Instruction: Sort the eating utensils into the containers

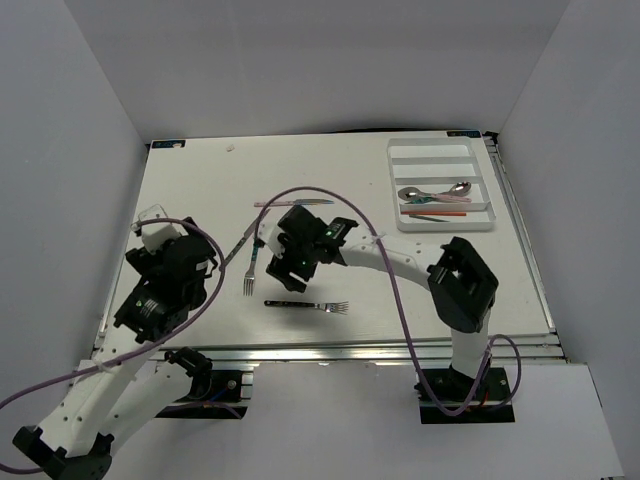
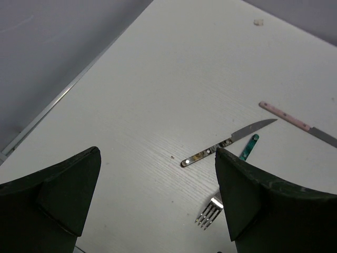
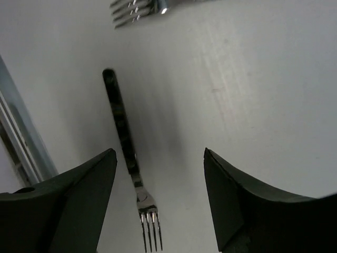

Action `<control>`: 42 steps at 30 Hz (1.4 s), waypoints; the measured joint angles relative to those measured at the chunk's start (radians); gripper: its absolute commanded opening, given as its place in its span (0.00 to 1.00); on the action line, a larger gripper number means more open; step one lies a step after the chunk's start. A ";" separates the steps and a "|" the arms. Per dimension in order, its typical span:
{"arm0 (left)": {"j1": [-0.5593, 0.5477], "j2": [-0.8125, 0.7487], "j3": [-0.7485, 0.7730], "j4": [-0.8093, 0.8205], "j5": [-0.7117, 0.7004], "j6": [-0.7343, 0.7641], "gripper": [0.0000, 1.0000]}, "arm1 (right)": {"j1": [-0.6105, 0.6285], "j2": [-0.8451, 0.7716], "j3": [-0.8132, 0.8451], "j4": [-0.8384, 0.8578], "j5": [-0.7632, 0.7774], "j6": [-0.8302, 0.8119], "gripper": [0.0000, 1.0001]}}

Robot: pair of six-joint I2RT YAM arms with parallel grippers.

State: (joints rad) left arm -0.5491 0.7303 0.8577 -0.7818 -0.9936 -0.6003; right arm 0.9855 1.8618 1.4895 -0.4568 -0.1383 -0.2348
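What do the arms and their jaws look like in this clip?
Left arm and right arm: white links, black joint housings, each trailing a purple cable. Small green lights on the wrists. Jaws are dark, wedge-shaped.

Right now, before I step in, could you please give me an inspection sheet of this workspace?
Surface: white table, metal rail along the near edge.
Job's things: white tray at far right holds two spoons and coloured sticks. Loose on the table: pink-handled knife, mottled-handled knife, green-handled fork, dark-handled fork.
Clutter: small pale speck near the far edge.
Grippers: left gripper open, empty; right gripper open, empty, above the dark-handled fork.
Cables: purple cables, one looping over the table from the right arm, one along the left arm.
Surroundings: plain pale walls on three sides.
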 measured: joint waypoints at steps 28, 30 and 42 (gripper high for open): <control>0.000 -0.032 0.000 0.004 0.008 0.009 0.98 | 0.061 0.085 -0.140 -0.045 0.091 -0.140 0.00; 0.000 -0.032 0.000 0.004 0.010 0.010 0.98 | -0.031 0.034 -0.152 -0.020 0.047 -0.105 0.00; 0.000 -0.033 0.000 0.005 0.010 0.013 0.98 | -0.781 0.108 0.254 0.263 0.359 0.913 0.00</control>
State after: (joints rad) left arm -0.5491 0.6975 0.8577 -0.7773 -0.9833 -0.5877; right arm 0.2047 1.9694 1.7435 -0.1940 0.2207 0.6781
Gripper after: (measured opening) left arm 0.981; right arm 0.168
